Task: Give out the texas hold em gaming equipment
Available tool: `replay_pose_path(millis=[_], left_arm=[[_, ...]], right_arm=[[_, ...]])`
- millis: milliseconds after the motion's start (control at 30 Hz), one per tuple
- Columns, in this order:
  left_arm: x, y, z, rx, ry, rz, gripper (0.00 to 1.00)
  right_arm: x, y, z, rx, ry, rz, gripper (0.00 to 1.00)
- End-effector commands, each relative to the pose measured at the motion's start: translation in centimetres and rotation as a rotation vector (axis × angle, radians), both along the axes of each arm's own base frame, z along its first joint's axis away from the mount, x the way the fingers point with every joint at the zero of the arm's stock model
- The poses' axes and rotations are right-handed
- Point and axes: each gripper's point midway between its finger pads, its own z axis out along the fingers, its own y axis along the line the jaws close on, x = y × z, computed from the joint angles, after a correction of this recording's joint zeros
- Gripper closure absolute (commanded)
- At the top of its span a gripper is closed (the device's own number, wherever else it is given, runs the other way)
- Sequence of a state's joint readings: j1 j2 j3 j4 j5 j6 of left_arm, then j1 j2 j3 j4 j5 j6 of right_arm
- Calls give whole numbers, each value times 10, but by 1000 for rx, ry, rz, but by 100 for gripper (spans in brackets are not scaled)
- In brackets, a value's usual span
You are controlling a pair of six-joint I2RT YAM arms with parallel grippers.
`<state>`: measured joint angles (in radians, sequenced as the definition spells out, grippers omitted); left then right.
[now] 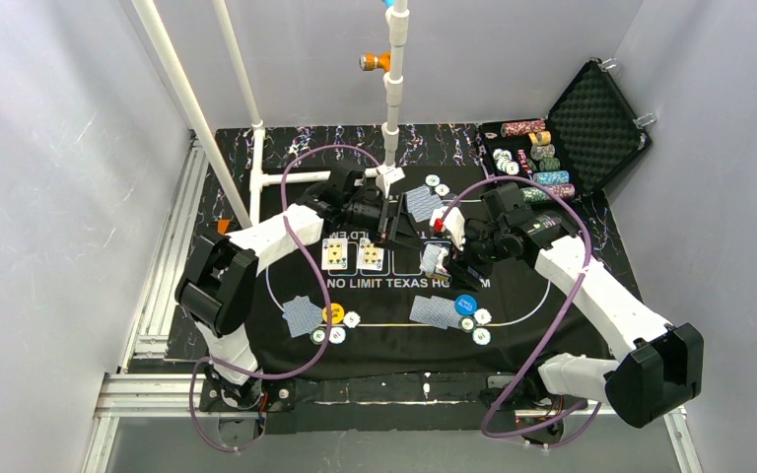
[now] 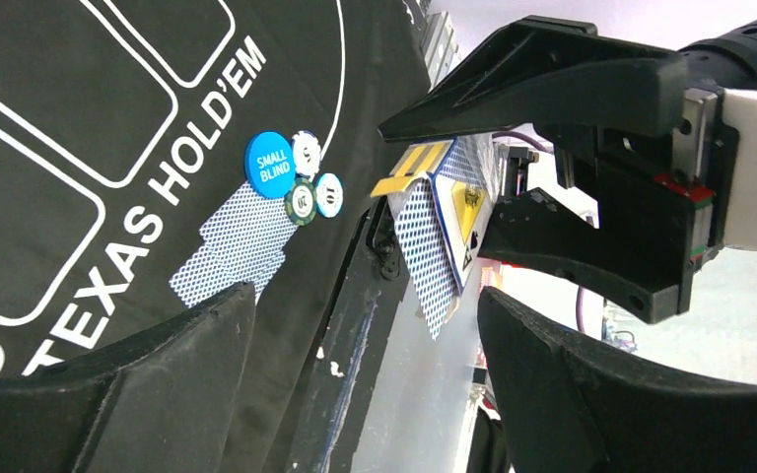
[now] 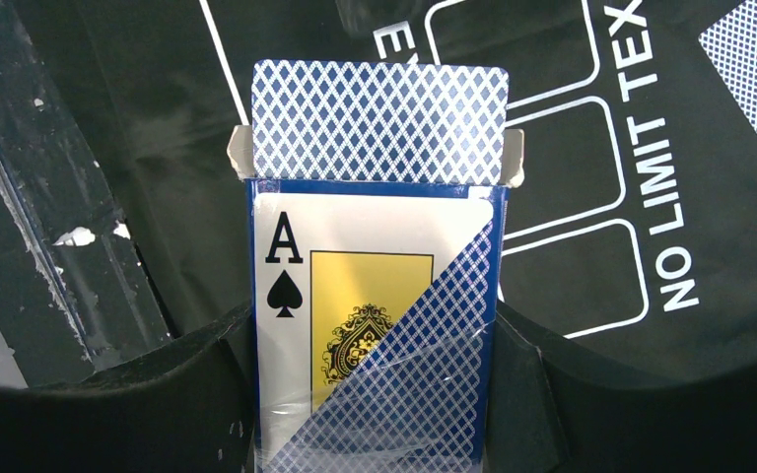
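Right pincer [image 3: 375, 340] clamps a card box [image 3: 355, 286] by its sides, up off the black mat [image 3: 591, 148]. The box's blue-patterned lid flap stands open at its top. Left pincer [image 2: 365, 305] hangs just beside the box, jaws wide, nothing between them.

On the mat:
- Two face-up cards [image 1: 334, 254] lie side by side in the printed frames.
- Face-down cards [image 1: 303, 315] sit next to the yellow disc [image 1: 333, 313].
- A second face-down pair [image 1: 436, 311] sits next to the blue disc [image 1: 466, 304].
- Small chips [image 1: 352, 319] lie near each disc.

At the far right of the surface, an open case [image 1: 601, 113] holds chip stacks [image 1: 537, 158].
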<state>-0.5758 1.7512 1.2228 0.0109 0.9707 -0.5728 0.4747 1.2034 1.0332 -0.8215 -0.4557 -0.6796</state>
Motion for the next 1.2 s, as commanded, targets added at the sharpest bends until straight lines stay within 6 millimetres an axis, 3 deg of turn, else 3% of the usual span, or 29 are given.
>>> replay_pose_path(millis=[0,233,333,533,767,900,1067,1167], left_arm=[[-11,-14,15,-43,9,-49,19],[-18,-21,-11,-4,66,-70,24],[-19,-20,-15,1,74,-73,30],[-17,-12,-11,-5,52,-58,45],[-14,-7,2,-42,53,-59,53],[-15,-5,10,-60,45,-58,49],[-19,-9,29,-146,33,-62,32],[-28,-19,25,-146,50,-94,26]], right_arm=[[4,11,23,45,-55,39,99],[3,10,25,44,-71,46,99],[3,10,27,45,-77,45,99],[0,6,23,32,-78,39,99],[3,4,17,18,-78,29,99],[6,0,14,-3,-90,8,99],[7,1,9,-6,-79,6,99],[7,4,11,6,-75,15,99]])
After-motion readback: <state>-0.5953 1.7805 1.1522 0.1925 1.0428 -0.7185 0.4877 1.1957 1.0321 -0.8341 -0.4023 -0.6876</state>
